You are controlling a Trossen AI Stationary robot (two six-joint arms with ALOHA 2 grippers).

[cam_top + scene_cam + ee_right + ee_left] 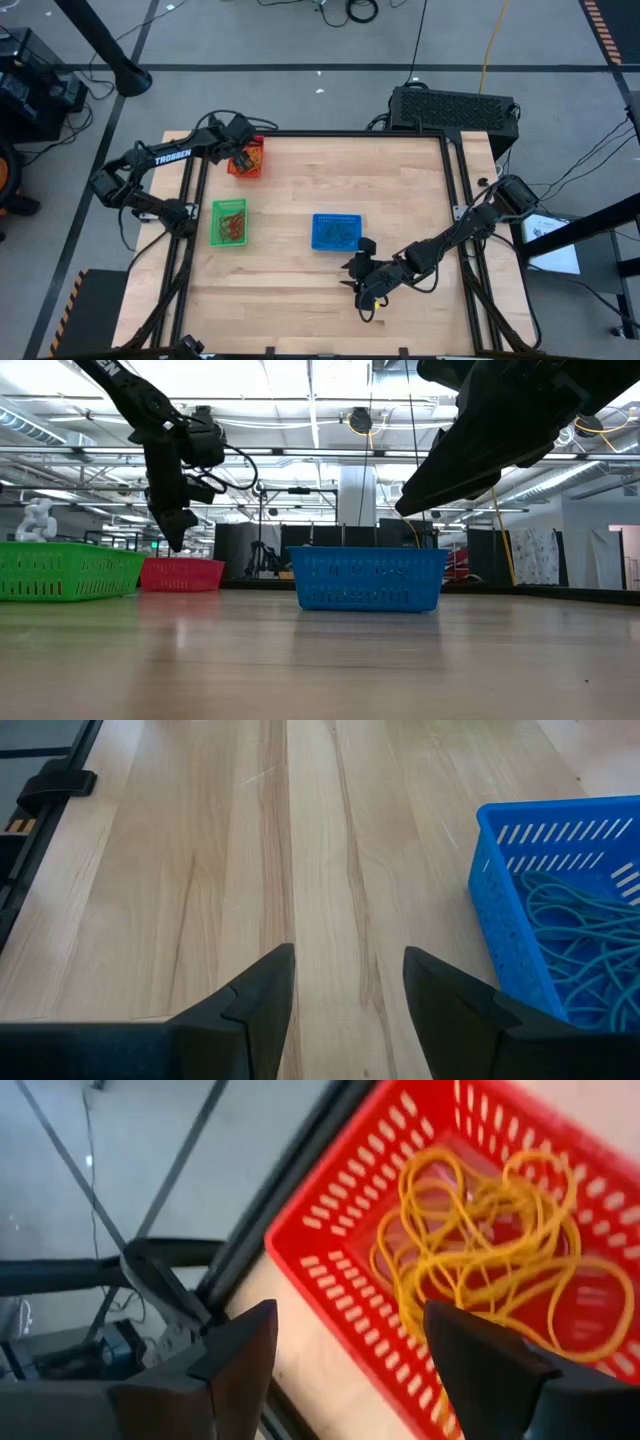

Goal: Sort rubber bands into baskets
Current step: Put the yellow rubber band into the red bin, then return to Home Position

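The left gripper [345,1355] hangs over the red basket [330,1210], fingers apart and empty; yellow rubber bands [480,1250] lie inside it; the right gripper [345,985], fingers apart, hovers just beside the blue basket [505,935], which holds teal bands [590,940]; the green basket [229,222] sits nearer the red basket.

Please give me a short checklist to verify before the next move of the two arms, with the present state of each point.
1. Left gripper open and holding nothing, above the red basket: ok.
2. Right gripper open and holding nothing, over bare table beside the blue basket: ok.
3. Yellow bands lie inside the red basket: ok.
4. Teal bands lie inside the blue basket: ok.
5. Green basket holds only matching bands: cannot tell.
6. No loose band visible on the table: ok.
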